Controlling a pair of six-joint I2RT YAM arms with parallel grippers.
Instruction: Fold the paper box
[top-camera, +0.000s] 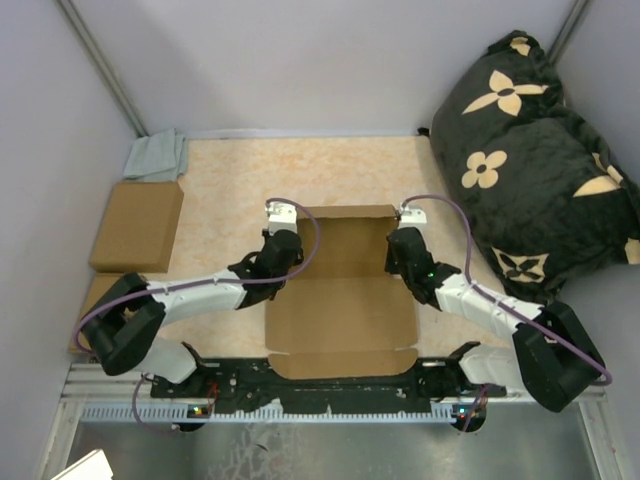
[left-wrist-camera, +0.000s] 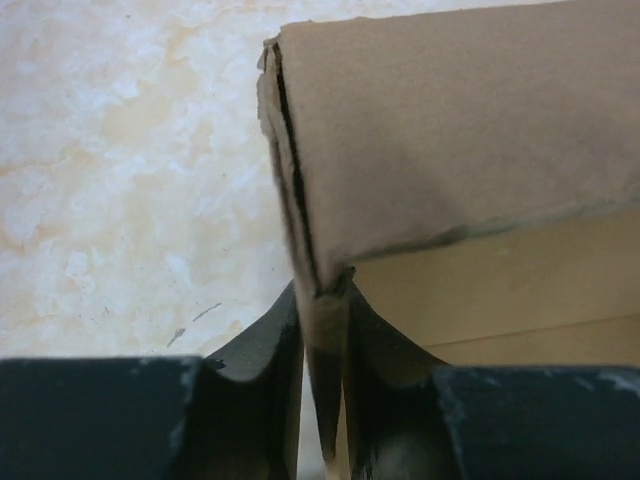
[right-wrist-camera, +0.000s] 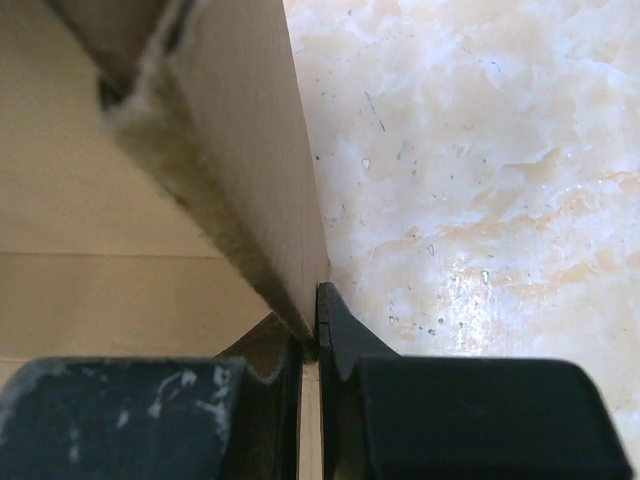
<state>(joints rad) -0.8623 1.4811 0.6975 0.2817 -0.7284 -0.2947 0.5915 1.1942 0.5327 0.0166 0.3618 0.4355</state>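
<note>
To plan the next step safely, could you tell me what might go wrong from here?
The left claw pinches the folded-over left wall of the box, and its layers gape at the corner, so letting go may let it spring open. The right claw holds the right wall just at its edge, so it might slip off or crease the cardboard.

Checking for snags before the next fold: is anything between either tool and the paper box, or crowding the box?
Nothing visible does. The left tool and the right tool each hold a side wall of the paper box. The finished boxes lie apart at the left, the black cushion apart on the right.
</note>
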